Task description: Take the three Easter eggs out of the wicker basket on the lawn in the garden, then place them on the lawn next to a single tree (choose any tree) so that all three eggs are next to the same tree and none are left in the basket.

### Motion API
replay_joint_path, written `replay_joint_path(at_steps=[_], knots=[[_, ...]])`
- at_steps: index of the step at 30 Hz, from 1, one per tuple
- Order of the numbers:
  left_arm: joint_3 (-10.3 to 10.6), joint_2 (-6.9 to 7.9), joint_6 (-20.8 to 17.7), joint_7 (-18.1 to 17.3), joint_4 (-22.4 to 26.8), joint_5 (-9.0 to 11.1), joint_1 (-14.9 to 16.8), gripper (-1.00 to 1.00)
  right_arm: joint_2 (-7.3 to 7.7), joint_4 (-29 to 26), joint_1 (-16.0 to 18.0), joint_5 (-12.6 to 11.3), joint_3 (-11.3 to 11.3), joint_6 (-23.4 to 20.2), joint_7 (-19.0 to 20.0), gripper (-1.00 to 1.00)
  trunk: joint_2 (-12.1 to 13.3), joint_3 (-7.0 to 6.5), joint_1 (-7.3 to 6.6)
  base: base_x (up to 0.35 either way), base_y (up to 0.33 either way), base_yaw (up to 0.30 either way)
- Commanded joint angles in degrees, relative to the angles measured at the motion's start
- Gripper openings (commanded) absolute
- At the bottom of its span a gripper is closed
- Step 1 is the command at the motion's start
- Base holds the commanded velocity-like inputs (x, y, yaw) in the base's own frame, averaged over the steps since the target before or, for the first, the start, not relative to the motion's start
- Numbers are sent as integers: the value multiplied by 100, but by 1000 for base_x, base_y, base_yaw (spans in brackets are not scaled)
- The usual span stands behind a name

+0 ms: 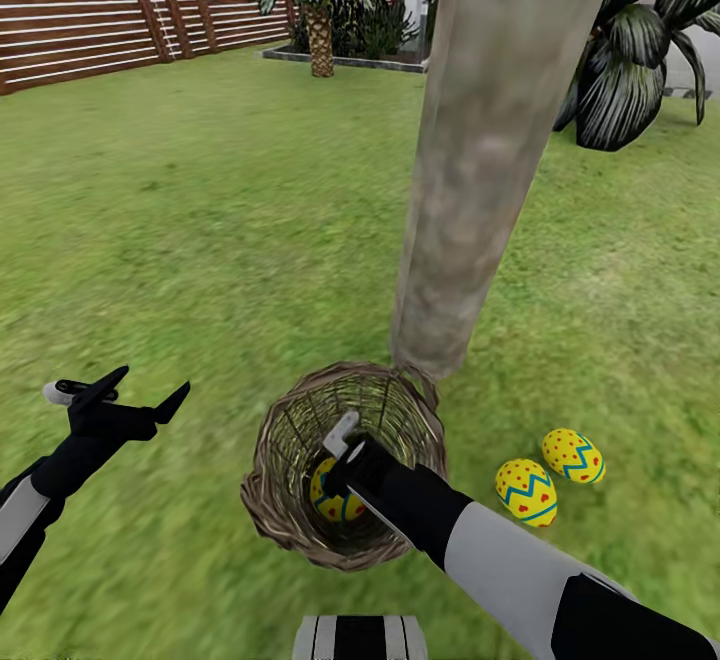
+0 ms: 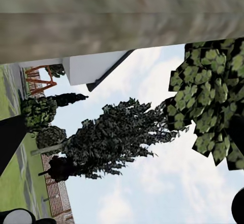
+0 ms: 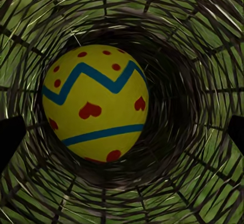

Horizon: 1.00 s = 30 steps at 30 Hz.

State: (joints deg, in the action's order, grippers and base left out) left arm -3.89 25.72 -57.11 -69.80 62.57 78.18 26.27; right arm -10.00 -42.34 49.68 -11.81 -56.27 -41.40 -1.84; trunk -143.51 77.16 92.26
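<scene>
Because the right gripper (image 1: 338, 460) reaches down into the wicker basket (image 1: 290, 520), its fingertips are hidden in the head view and the last egg (image 3: 95, 103) in the basket peeks out only as a yellow patch beside the wrist; the right wrist view shows that egg lying on the basket bottom straight ahead between the two spread fingers, untouched, yellow with blue zigzag bands and red dots and hearts. The left gripper (image 1: 150, 392) hovers open and empty over the lawn (image 1: 200, 240), well apart from the basket. The other two eggs (image 1: 526, 491) (image 1: 573, 455) lie on the grass just beside the tree (image 1: 480, 190), whose trunk is cut off at the top.
</scene>
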Motion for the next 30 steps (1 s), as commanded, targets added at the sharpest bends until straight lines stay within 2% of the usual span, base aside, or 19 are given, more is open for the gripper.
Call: replay_joint_path(at_steps=[1, 8, 14, 23, 30], knots=[[2, 3, -38, -2, 1, 21, 4, 100, 0, -2, 7, -32, -16, -4, -22, 100, -3, 27, 1, 0, 0, 0], [2, 1, -39, -7, 1, 22, 5, 100, 0, -41, 7, -19, -24, 42, 4, 100, -13, 182, 19, 0, 0, 0], [2, 3, -39, -8, 1, 38, 1, 100, 0, -254, -44, -15, -33, 286, -11, 100, -21, 315, 35, 0, 0, 0], [2, 3, -39, -7, 1, 31, 3, 100, 0, -376, -46, -10, -38, 239, -44, 100, -33, 514, 58, 0, 0, 0], [2, -1, -39, -6, 1, 31, 7, 100, 0, -350, 20, -44, -33, 10, -49, 100, -42, 669, 76, 0, 0, 0]])
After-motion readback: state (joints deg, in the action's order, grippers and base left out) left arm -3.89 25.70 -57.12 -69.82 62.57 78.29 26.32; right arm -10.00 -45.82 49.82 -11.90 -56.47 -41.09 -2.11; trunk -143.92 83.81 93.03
